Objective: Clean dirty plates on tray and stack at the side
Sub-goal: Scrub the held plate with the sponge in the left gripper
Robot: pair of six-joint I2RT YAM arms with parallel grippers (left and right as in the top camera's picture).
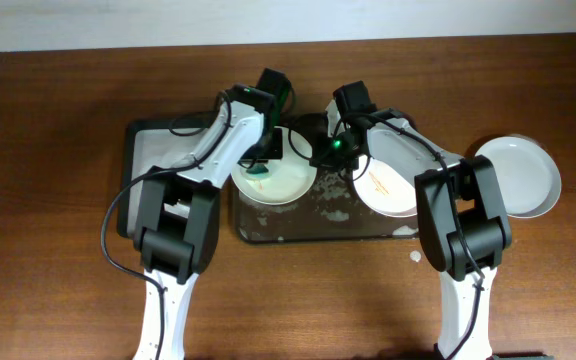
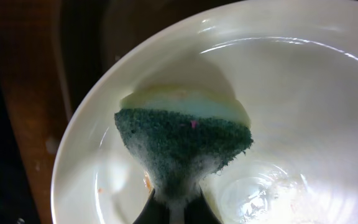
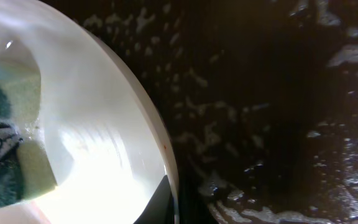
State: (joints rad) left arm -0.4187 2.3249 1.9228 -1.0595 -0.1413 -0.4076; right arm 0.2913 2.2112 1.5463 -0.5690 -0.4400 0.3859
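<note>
A pale plate (image 1: 286,184) lies on the left part of the dark brown tray (image 1: 313,232), which carries foam patches. My left gripper (image 1: 266,152) is shut on a green and pale yellow sponge (image 2: 182,134) and presses it onto this plate (image 2: 291,93). My right gripper (image 1: 332,150) is shut on the plate's right rim (image 3: 143,112), with one finger inside the plate (image 3: 161,202). The sponge shows at the left of the right wrist view (image 3: 8,168). A second plate (image 1: 388,180) with orange streaks lies on the tray's right part. A third plate (image 1: 523,175) sits on the table to the right.
A smaller black tray (image 1: 153,150) lies left of the brown tray, partly under my left arm. Foam covers the tray floor (image 3: 278,124) next to the held plate. A foam speck (image 1: 416,257) lies on the wooden table (image 1: 58,120).
</note>
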